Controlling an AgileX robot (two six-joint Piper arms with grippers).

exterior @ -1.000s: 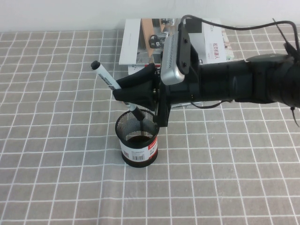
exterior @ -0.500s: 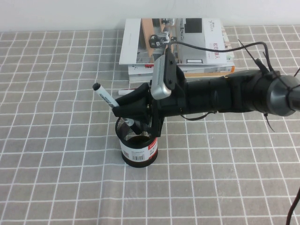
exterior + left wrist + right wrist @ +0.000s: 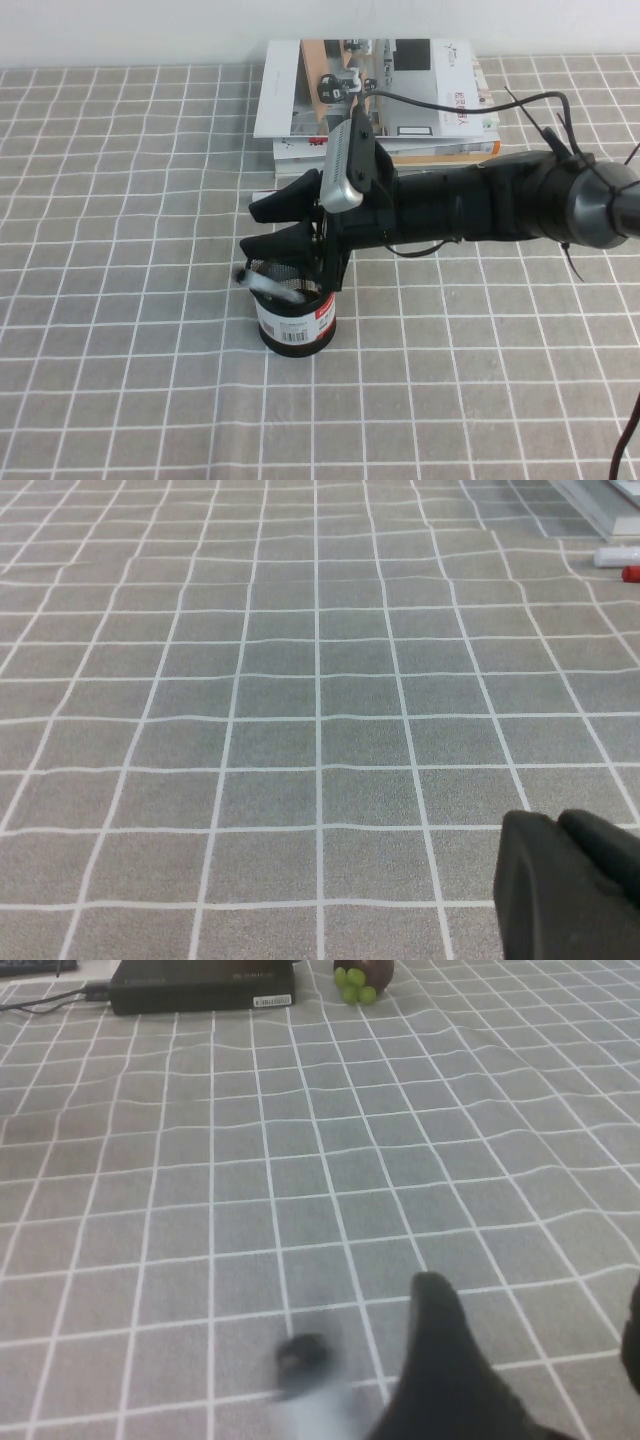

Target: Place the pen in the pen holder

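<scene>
Since half a second ago the right gripper has spread wide and let go; the pen is a blur across the holder rim, cap end poking out on the robot's left. Left gripper shows only as a cropped dark tip over the tablecloth; it is shut, empty.

We only get the pen as a smeared blur at the pen holder rim, and the left gripper is cropped, but its jaws are shut.
</scene>
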